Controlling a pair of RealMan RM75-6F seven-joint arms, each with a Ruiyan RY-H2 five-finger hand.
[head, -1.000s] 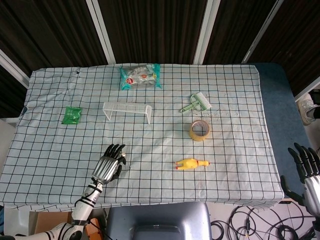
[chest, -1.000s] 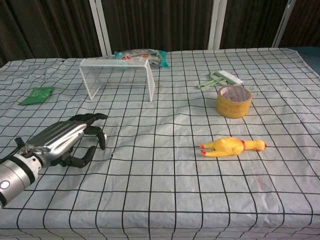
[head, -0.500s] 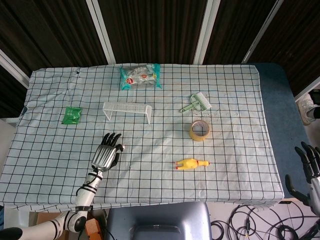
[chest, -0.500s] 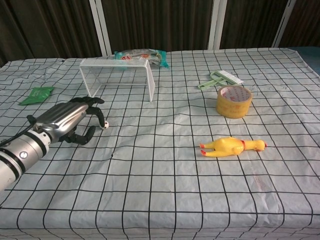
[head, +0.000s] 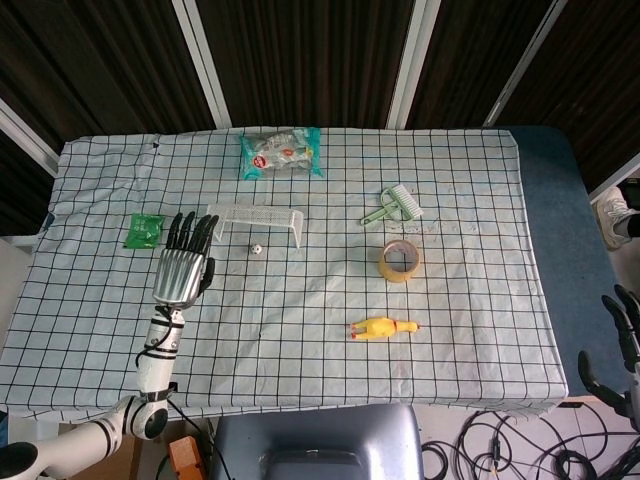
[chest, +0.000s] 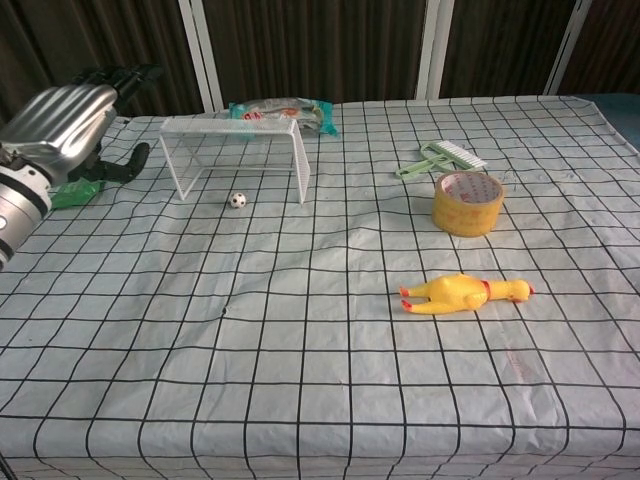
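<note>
My left hand (head: 183, 264) hangs above the cloth at the left with its fingers stretched out and apart, holding nothing. In the chest view the left hand (chest: 66, 118) is raised high at the left edge. A tiny black-and-white ball (head: 256, 249) lies just in front of the white wire goal (head: 255, 217), to the right of the hand and apart from it. The ball (chest: 236, 200) sits at the goal's (chest: 234, 152) mouth. My right hand (head: 622, 335) shows only partly, off the table's right edge, fingers apart and holding nothing.
A green packet (head: 144, 230) lies just left of the left hand. A snack bag (head: 281, 152) is at the back, a green brush (head: 393, 205) and a tape roll (head: 399, 260) to the right, and a yellow rubber chicken (head: 383, 327) near the front. A checked cloth (head: 460, 330) covers the table.
The left hand lifted and swung back and left, from the front of the cloth to beside the goal. The little ball now lies at the goal's mouth. The right hand shifted right.
</note>
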